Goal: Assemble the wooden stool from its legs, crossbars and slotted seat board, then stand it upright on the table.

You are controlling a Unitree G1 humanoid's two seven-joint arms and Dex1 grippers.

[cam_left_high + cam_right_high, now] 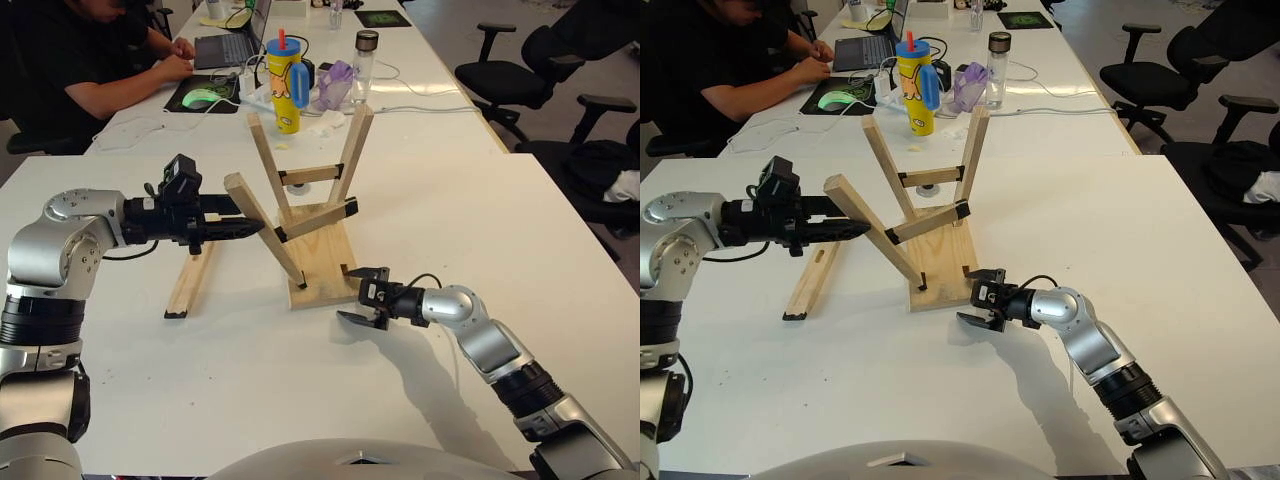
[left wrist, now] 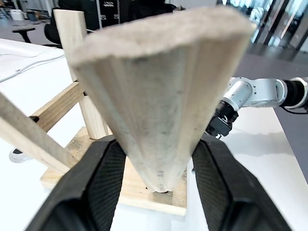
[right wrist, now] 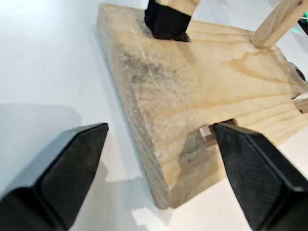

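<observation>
The stool lies seat-down: its slotted seat board [image 1: 322,268] is flat on the white table, with legs pointing up and one crossbar [image 1: 318,218] joining the two far legs and another fixed only to the near-left leg. My left gripper [image 1: 252,228] is shut on the tilted near-left leg [image 1: 280,252], close to that leg's free end; in the left wrist view the leg [image 2: 159,96] sits between the black pads [image 2: 96,187]. My right gripper [image 1: 360,296] is open at the board's near right corner, its fingers [image 3: 67,168] straddling the board's edge [image 3: 159,159] beside a slot [image 3: 207,134]. A loose leg [image 1: 190,283] lies flat to the left.
On the far table stand a yellow cup [image 1: 285,85], a water bottle [image 1: 363,65], cables and a laptop, with a person seated there. Office chairs [image 1: 560,90] stand off the right side. There is bare tabletop [image 1: 250,390] in front of the stool.
</observation>
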